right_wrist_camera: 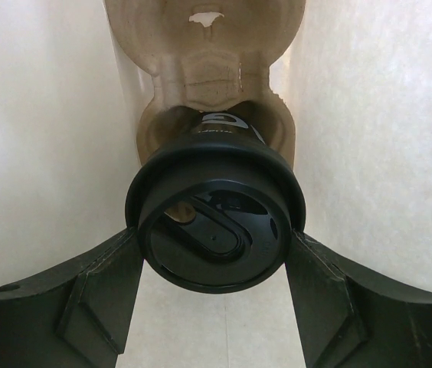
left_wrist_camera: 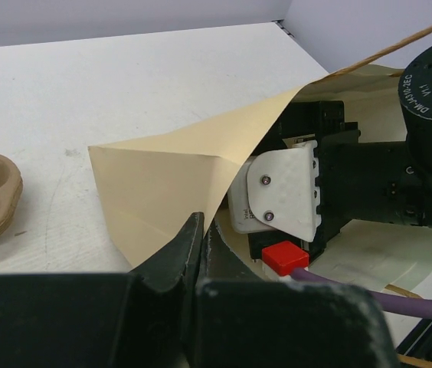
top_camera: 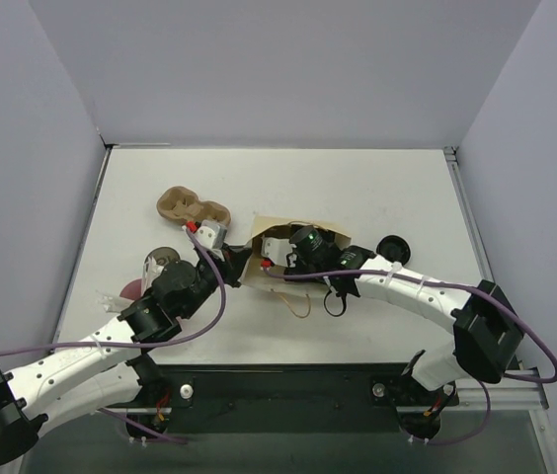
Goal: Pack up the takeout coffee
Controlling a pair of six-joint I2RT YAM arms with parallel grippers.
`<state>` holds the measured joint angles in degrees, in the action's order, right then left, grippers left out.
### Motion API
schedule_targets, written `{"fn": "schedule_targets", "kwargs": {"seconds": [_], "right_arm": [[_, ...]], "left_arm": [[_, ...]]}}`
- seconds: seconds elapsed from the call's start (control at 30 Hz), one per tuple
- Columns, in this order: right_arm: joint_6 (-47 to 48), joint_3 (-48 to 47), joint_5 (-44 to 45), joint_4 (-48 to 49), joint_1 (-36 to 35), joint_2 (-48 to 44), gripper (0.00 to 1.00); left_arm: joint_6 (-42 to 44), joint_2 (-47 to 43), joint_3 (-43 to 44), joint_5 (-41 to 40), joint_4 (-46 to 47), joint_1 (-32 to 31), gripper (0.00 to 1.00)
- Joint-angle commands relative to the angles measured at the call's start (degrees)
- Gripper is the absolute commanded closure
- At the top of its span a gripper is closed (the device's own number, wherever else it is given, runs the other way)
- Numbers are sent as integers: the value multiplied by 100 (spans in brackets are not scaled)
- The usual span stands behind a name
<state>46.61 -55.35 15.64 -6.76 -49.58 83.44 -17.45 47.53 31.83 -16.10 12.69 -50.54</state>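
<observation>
Pinching the tan paper bag's (left_wrist_camera: 170,184) rim, the left gripper (left_wrist_camera: 204,230) could slip, collapsing it onto the right gripper's (right_wrist_camera: 214,249) clamped small black paper cup (right_wrist_camera: 214,192).

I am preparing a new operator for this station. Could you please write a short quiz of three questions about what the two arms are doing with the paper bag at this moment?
1. True or false: the right gripper grips the takeout coffee inside the paper bag.
2. What does the left gripper pinch? A) the pink cup B) the edge of the paper bag C) the right arm's cable
3. Fill in: in the top view, one pulp tray lies on the table, ___ the bag.

Key: 1 true; 2 B; 3 outside.
</observation>
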Motion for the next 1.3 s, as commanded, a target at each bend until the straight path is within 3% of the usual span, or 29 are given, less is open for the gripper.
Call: {"fn": "schedule_targets", "kwargs": {"seconds": [0.0, 0.53, 1.27], "right_arm": [[-46, 226, 220, 158, 36, -328, 64], [-319, 332, -386, 527, 194, -741, 66], [-284, 438, -289, 975, 370, -232, 66]], "left_arm": [[-30, 11, -11, -95, 208, -122, 100], [-13, 169, 271, -350, 5, -184, 100], [-259, 99, 209, -192, 111, -184, 100]]}}
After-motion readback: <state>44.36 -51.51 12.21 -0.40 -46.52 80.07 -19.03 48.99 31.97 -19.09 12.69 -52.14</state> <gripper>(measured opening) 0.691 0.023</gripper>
